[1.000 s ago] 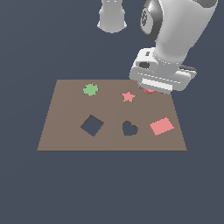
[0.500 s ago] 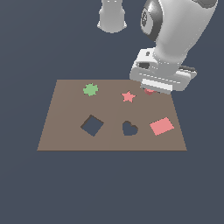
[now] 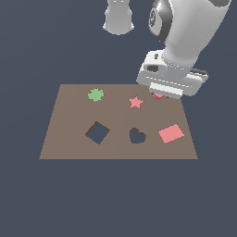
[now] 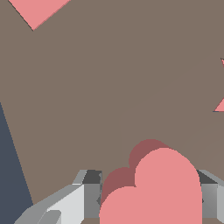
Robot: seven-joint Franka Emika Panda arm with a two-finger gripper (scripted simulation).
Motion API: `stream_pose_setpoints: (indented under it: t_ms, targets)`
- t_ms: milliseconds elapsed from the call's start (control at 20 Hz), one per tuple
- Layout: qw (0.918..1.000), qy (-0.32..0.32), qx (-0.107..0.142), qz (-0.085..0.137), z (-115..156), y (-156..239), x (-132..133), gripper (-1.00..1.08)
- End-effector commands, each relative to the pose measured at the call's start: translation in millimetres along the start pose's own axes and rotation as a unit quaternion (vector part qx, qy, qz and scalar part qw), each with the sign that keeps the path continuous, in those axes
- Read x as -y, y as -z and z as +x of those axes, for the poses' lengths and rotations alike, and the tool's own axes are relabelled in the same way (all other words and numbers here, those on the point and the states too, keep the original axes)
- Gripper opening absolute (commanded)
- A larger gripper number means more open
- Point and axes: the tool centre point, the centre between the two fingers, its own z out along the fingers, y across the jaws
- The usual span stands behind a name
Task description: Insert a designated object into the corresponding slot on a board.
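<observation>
Flat brown rectangular board (image 3: 69,134) lies on the dark blue-grey ground, with the white Panda arm (image 3: 190,32) over its far corner on the exterior view's right. The gripper (image 4: 151,194) is down at the small raised pink-red heart-shaped block (image 4: 157,192); in the wrist view the heart fills the gap between the two grey fingers (image 4: 89,192), one finger on each side of it and tight against its flanks, so the jaws are narrow and appear clamped on the block, though actual contact pressure can't be confirmed. In the exterior view only a sliver of the block (image 3: 159,96) shows under the white hand body, near the board's far edge, beyond the flat pink-red star (image 3: 135,102) toward the exterior view's right. Can't tell whether the block is resting on the board or just off it. The dark heart-shaped cut-out slot (image 3: 137,136) sits on the near half of the board, well apart from the block, with nothing in it. Just beside the slot, toward the exterior view's right, is the flat pink-red square (image 3: 171,133); toward the exterior view's left is the larger dark diamond-turned square hole (image 3: 97,133). A green round scalloped shape (image 3: 96,95) sits near the far edge toward the exterior view's left. A corner of the pink-red square (image 4: 37,11) and a tip of the star (image 4: 220,105) also show at the wrist view's edges.
</observation>
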Motion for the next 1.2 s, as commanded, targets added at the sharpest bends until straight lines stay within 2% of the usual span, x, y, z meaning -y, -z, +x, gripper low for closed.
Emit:
stream_pose_setpoints:
  t_ms: [0, 400, 700, 950, 1150]
  targets:
    - [1.0000, 0.005, 0.000, 0.000, 1, 0, -1, -1.00]
    - [0.9988, 0.050, 0.000, 0.000, 4, 1, -11, -1.00]
    - [0.9940, 0.109, 0.000, 0.000, 10, 1, -23, -1.00]
    - [0.9846, 0.175, 0.000, 0.000, 19, 2, -36, -1.00]
    - [0.9714, 0.237, 0.000, 0.000, 29, 2, -47, -1.00]
